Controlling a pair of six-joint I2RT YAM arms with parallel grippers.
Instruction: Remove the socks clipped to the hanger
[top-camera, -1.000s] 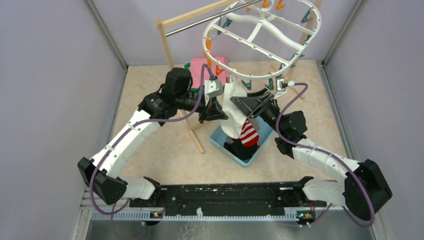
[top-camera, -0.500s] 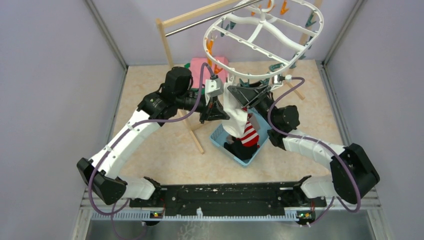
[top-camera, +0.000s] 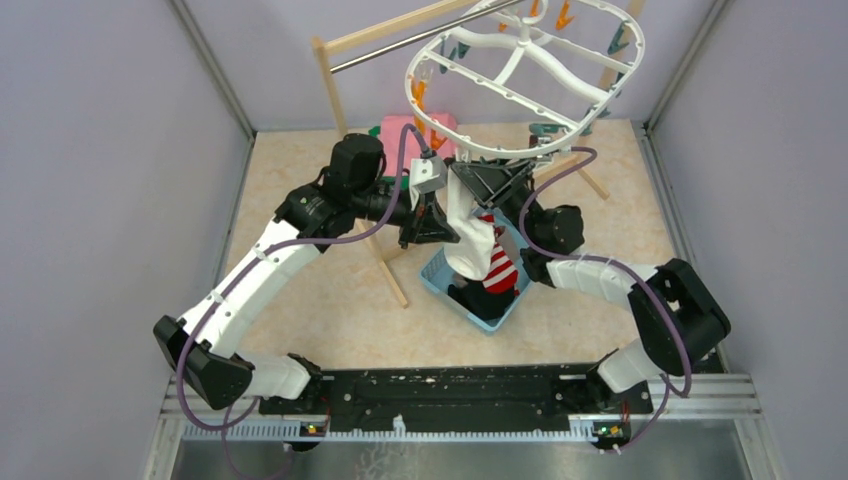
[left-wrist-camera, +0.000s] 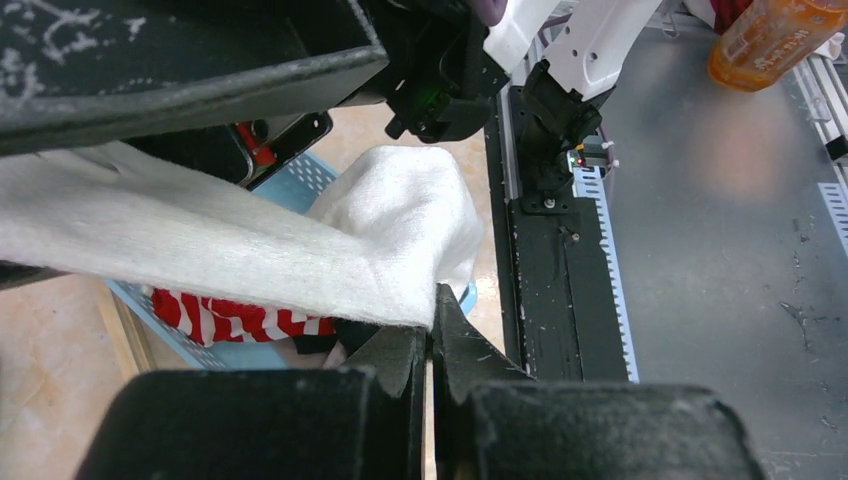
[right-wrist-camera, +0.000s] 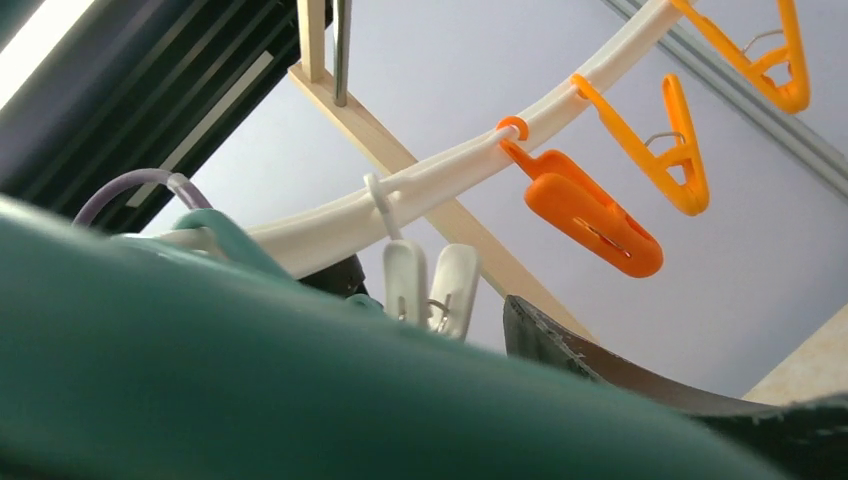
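Observation:
The white hanger (top-camera: 525, 75) hangs from the metal bar at the back. A white sock (top-camera: 468, 225) hangs from its near rim and shows stretched taut in the left wrist view (left-wrist-camera: 250, 250). My left gripper (top-camera: 437, 215) is shut on the sock's side; its fingertips (left-wrist-camera: 432, 335) pinch the sock's edge. My right gripper (top-camera: 490, 180) points up at the sock's top, under the rim, jaws spread. A blurred teal clip (right-wrist-camera: 300, 380) fills its view between the jaws, and one finger (right-wrist-camera: 600, 350) shows. A red-and-white striped sock (top-camera: 497, 270) and black socks (top-camera: 470, 298) lie in the basket.
A blue basket (top-camera: 520, 290) stands under the sock. The wooden rack (top-camera: 335, 85) with its metal bar (top-camera: 420, 35) carries the hanger. Pink and green cloths (top-camera: 405, 130) lie behind. Orange clips (right-wrist-camera: 590, 215) and a white clip (right-wrist-camera: 430, 285) dangle from the rim.
My right arm has moved up a little, keeping its gripper at the sock's top under the hanger rim. The hanger tilted a little. The left arm has not moved.

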